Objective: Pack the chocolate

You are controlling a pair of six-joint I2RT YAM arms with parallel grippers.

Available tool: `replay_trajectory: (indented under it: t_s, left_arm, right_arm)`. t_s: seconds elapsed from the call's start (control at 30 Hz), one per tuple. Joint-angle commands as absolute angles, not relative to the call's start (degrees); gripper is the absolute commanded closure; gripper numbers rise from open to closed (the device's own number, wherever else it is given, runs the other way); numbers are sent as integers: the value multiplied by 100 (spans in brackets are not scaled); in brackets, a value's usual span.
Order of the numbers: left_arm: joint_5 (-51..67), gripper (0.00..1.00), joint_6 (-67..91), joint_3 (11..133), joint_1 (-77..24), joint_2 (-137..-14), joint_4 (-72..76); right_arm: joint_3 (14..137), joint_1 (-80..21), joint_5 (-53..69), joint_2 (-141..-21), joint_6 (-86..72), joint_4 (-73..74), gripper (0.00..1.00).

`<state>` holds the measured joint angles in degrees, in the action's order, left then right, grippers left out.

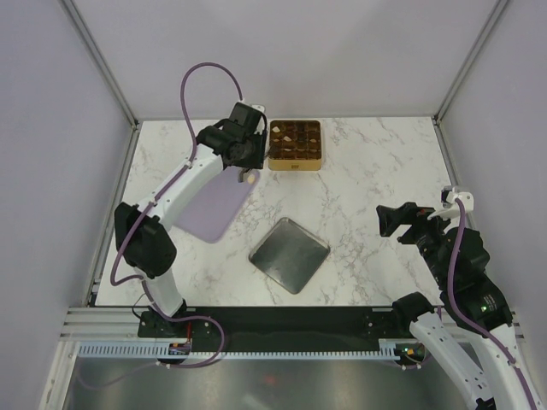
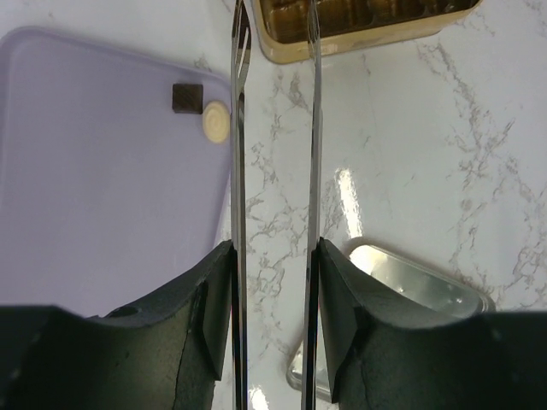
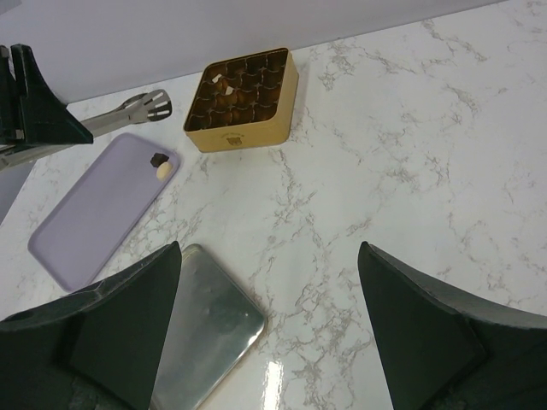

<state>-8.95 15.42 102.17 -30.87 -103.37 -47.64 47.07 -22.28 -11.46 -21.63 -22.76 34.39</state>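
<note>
One arm [image 1: 192, 184] stretches far, left gripper [image 2: 273, 252] holding tongs [image 2: 238, 171] near tin [image 3: 244, 137].

The right gripper [image 3: 269, 256], black fingers spread wide with nothing between them, hangs over a white marble table [image 3: 410, 154]. Beyond stands a square gold tin with grid compartments [image 3: 244, 98]. A dark brown chocolate piece [image 3: 157, 159] and a cream chocolate piece [image 3: 163, 171] sit side by side at one end of a flat lilac board [image 3: 94, 213], silver metal tongs [image 3: 137, 109] near them. A shiny square metal tray [image 3: 209, 320] lies beside the board.
</note>
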Motion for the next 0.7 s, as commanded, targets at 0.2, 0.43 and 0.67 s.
replay_trajectory:
  t_s: [0.2, 0.43, 0.67]
  left_arm:
    - [-1178, 51, 1898, 9273, -2874, -10037, -4667]
    - [-1116, 51, 1960, 9132, -2821, -10186, -4676]
    - [-1143, 51, 1995, 9009, -2812, -10195, -4684]
  right_arm:
    - [4834, -2250, -1046, -2110, -2355, 3419, 7]
    - [4887, -2250, -1107, -2066, -2320, 3463, 8]
    - [4852, -2259, -1116, -2065, -2294, 3463, 7]
